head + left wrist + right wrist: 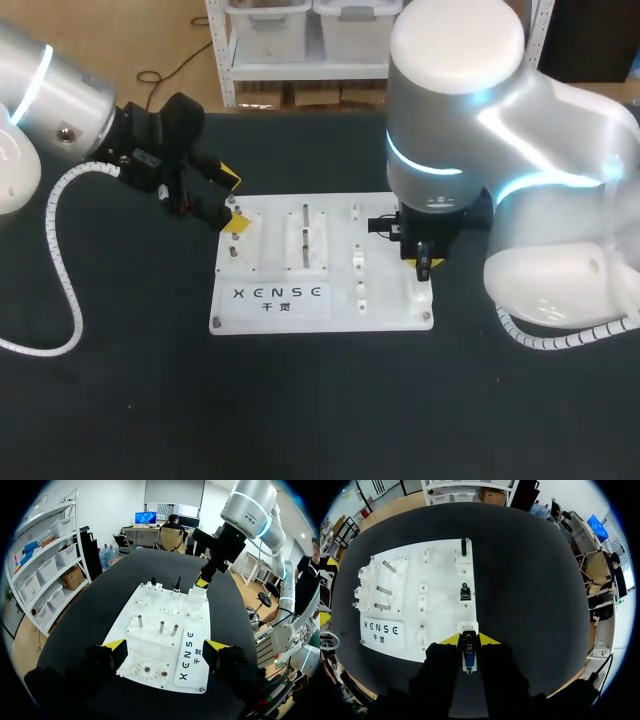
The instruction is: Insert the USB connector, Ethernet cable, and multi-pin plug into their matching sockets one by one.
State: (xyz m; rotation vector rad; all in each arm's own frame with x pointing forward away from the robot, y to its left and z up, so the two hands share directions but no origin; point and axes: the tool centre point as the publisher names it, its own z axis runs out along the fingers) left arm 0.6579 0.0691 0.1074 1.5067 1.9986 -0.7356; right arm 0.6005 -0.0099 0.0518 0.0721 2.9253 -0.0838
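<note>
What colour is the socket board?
The socket board is white; the head view shows it best.

Black tabletop [320, 400]; three upright metal pins [161, 627] in row, apart

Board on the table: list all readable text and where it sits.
"XENSE": black capitals on the label plate at the near-left corner of the white board.
Two smaller Chinese characters directly under that word: too small to read with certainty.
No other print shows on the board.
</note>
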